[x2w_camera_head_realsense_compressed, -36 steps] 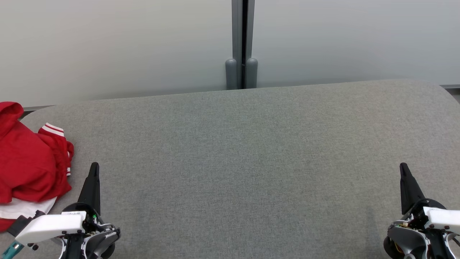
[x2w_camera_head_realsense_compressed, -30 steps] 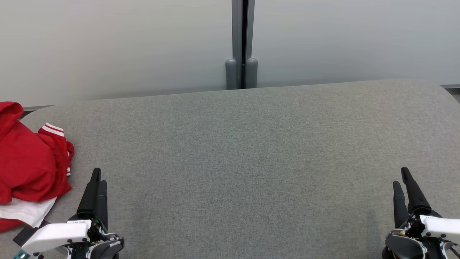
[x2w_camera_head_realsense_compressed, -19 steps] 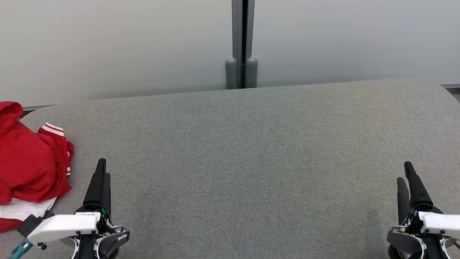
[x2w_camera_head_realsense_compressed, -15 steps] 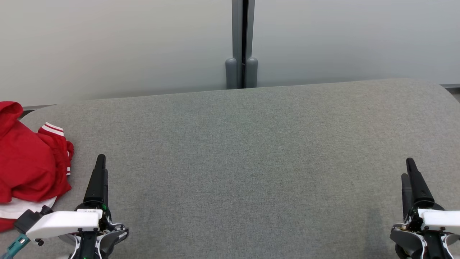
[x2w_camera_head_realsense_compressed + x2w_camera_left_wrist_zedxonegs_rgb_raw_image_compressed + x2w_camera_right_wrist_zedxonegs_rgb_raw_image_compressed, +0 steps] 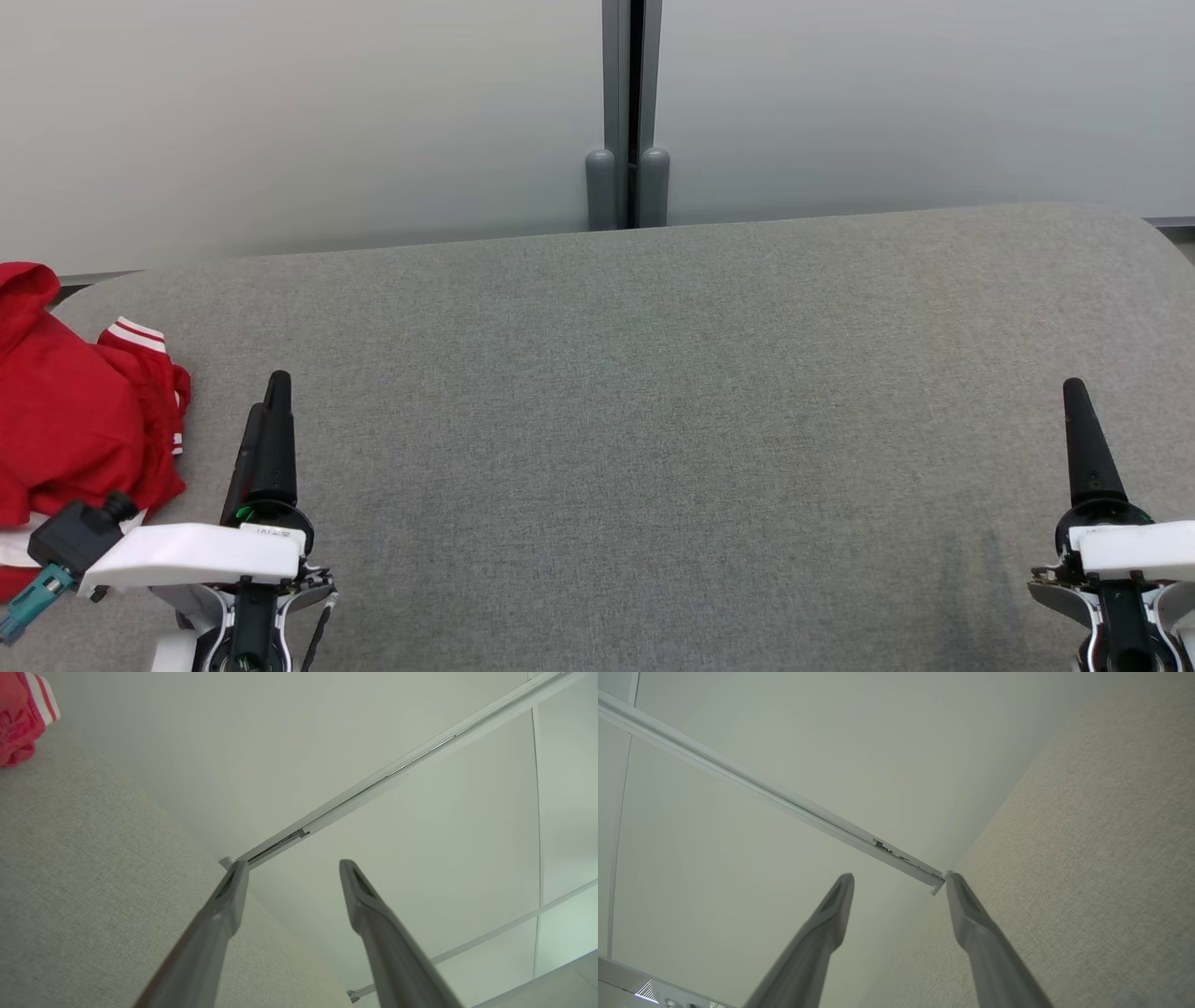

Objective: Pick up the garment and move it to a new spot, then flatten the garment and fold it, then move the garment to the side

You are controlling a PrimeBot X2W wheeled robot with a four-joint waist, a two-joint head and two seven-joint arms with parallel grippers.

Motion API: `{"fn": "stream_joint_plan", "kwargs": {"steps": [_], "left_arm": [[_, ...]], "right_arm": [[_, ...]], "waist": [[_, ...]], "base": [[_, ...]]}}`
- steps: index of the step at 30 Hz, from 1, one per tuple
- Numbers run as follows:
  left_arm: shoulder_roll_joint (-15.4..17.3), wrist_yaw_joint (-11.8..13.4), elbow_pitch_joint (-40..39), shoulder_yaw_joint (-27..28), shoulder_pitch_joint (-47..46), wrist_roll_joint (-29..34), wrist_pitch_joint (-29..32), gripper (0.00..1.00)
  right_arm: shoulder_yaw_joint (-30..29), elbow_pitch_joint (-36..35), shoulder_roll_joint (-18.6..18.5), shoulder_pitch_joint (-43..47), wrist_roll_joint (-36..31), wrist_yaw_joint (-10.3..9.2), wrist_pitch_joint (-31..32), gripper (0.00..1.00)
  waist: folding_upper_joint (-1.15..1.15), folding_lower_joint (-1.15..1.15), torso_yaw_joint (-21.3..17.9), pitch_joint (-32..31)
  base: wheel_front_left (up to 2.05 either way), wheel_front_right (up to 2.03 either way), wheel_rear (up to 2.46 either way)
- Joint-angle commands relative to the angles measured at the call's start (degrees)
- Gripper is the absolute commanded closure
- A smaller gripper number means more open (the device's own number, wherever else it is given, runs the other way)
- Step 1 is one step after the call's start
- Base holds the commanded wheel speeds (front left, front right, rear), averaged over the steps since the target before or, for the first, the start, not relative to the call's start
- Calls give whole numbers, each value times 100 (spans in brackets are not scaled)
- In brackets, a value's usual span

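Garment (image 5: 75, 439): red, white-striped, crumpled at the counter's (image 5: 653, 392) far left edge.
Left claw (image 5: 268, 397): fingers apart, empty, just beside the heap; I'd swing it left and pinch a top fold.
Right claw (image 5: 899, 877): apart, empty, well away.
Counter: its grey middle is my drop spot.

text: none readable | label (image 5: 271, 532) on white housing (image 5: 187, 553): too small to read
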Motion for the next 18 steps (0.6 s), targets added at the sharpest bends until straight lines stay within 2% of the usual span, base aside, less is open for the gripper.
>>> {"fn": "stream_joint_plan", "kwargs": {"steps": [1, 18], "left_arm": [[35, 10, -131, -26, -175, 287, -65, 0], [82, 80, -51, -191, -135, 2097, -403, 0]], "right_arm": [[33, -121, -103, -159, -273, 3, -81, 0], [320, 149, -237, -196, -2176, 4, -419, 0]], "waist": [[0, 0, 1, -2], [0, 0, 0, -13]], "base": [[0, 0, 0], [0, 0, 0]]}}
